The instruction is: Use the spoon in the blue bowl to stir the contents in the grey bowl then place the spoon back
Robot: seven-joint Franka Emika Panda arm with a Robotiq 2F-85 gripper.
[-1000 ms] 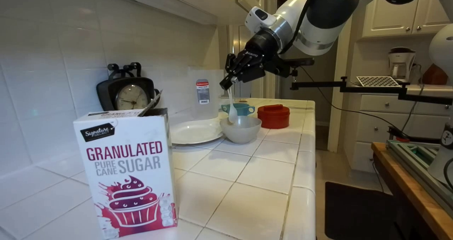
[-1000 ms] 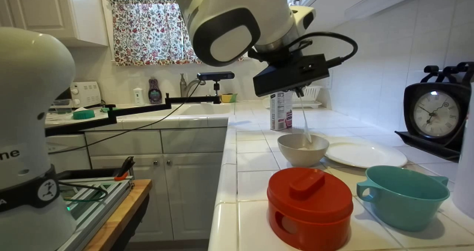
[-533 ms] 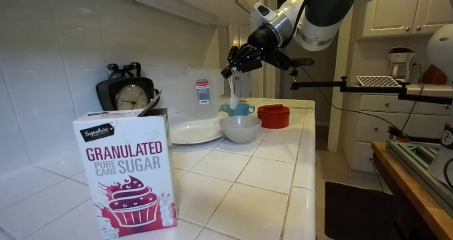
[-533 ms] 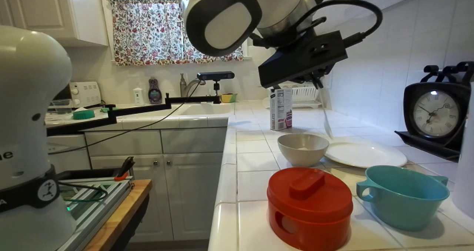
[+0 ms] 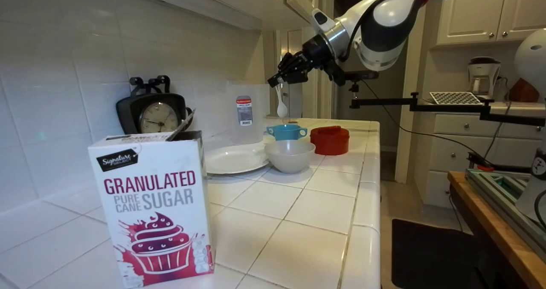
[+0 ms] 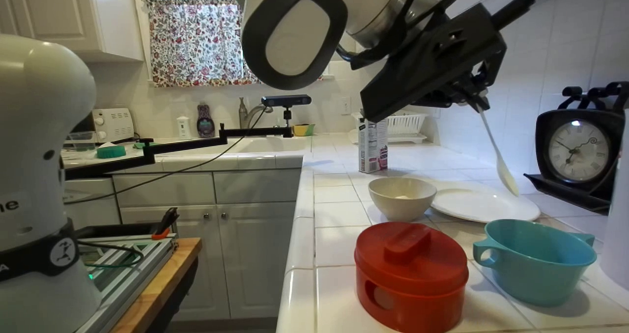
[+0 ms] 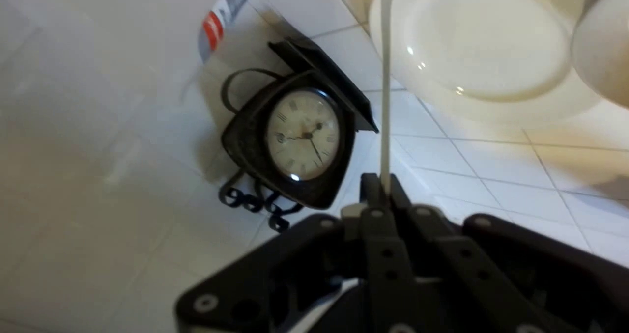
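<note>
My gripper [image 6: 480,102] is shut on the handle of a white spoon [image 6: 505,173]. The closed gripper also shows in the wrist view [image 7: 385,190], with the thin spoon handle [image 7: 385,102] between its fingertips. The spoon hangs tilted in the air, its head down, in line with the far edge of the plate in an exterior view. The grey bowl [image 6: 400,208] stands on the counter with some pale contents inside. The blue bowl [image 6: 540,276] stands apart from it, and its visible inside looks empty. In an exterior view the spoon head [image 5: 282,109] appears just above the blue bowl [image 5: 286,132].
A white plate [image 6: 484,208] lies beside the grey bowl. A red lidded container [image 6: 413,284] stands beside the blue bowl. A black clock [image 6: 580,151] stands near the wall. A clear jug [image 5: 251,118] and a sugar box [image 5: 153,212] also stand on the counter.
The spoon was in the grey bowl one second ago. My gripper has lifted it out and carried it towards the wall and the blue bowl side. The bowls have not moved.
</note>
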